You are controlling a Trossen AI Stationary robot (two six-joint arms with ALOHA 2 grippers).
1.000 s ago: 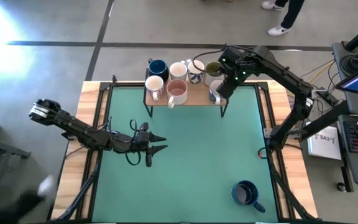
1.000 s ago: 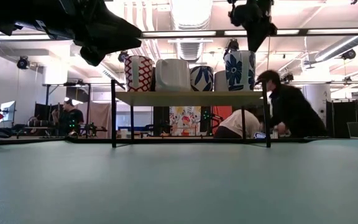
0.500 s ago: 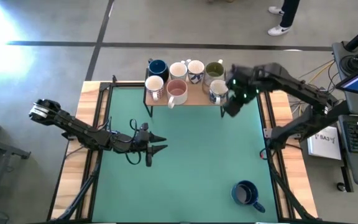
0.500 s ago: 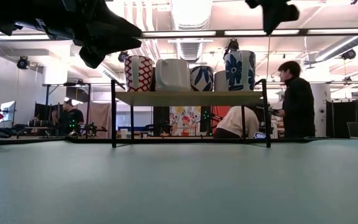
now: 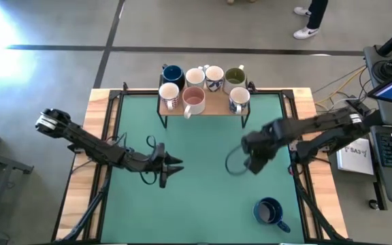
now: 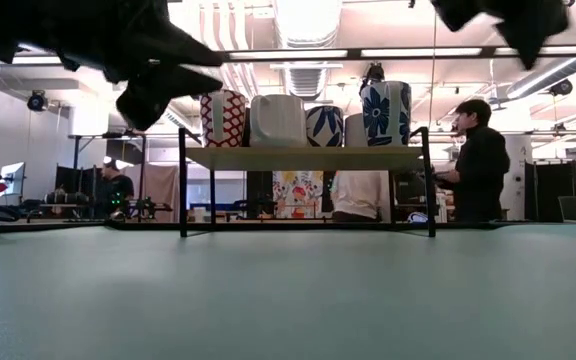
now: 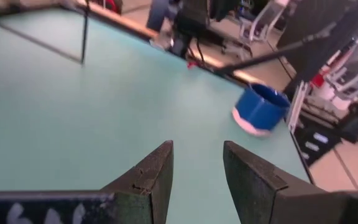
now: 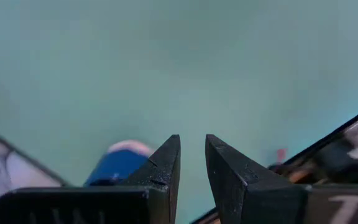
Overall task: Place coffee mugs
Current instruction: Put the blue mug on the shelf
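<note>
On the far edge of the green table stood a small wooden shelf on thin black legs, and seven mugs crowded its top. The back row ran from a dark blue mug through a cream mug and a blue-patterned mug to an olive-lined mug. In the front row sat a red-patterned mug, a pink-lined mug and a white mug with blue flowers. From table height the same shelf showed the red-patterned mug at one end and the blue-flowered mug at the other.

An eighth mug, the second blue mug, sat alone on the near right part of the table, well apart from the shelf. It also showed in the left wrist view and, partly hidden, behind the right fingers.

The right pincer hung over the table's right-middle, between the shelf and the lone blue mug, touching neither. Its fingers stood slightly apart and gripped nothing. The left pincer waited over the table's left-middle, its fingers parted and empty.

Beyond the table, a person in dark clothes stood in the room.
</note>
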